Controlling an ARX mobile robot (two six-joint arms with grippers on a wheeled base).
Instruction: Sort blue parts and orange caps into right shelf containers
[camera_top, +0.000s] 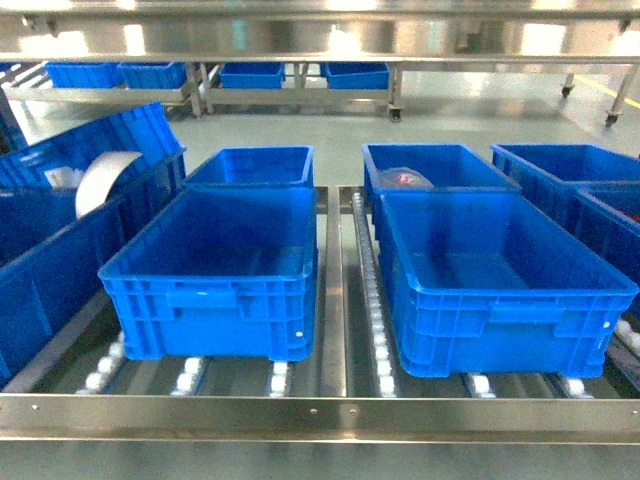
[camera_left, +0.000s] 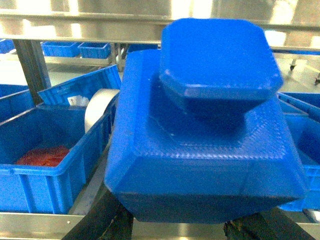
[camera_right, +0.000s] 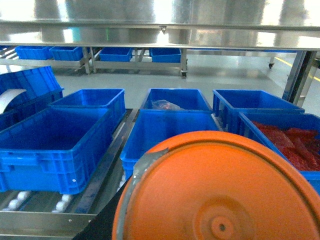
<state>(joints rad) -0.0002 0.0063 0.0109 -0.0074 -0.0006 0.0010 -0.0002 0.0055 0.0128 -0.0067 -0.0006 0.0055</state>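
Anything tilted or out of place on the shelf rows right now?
Yes: at far left, one ribbed blue plastic crate sits tilted, propped on its neighbours rather than flat. The two front blue crates sit square on the rollers.

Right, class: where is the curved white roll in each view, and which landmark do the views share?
Head: white roll at left.
Left wrist: white roll left of centre, beside the blue part.
Right wrist: white roll at far left edge.
Shared landmark: the tilted blue crate behind it.
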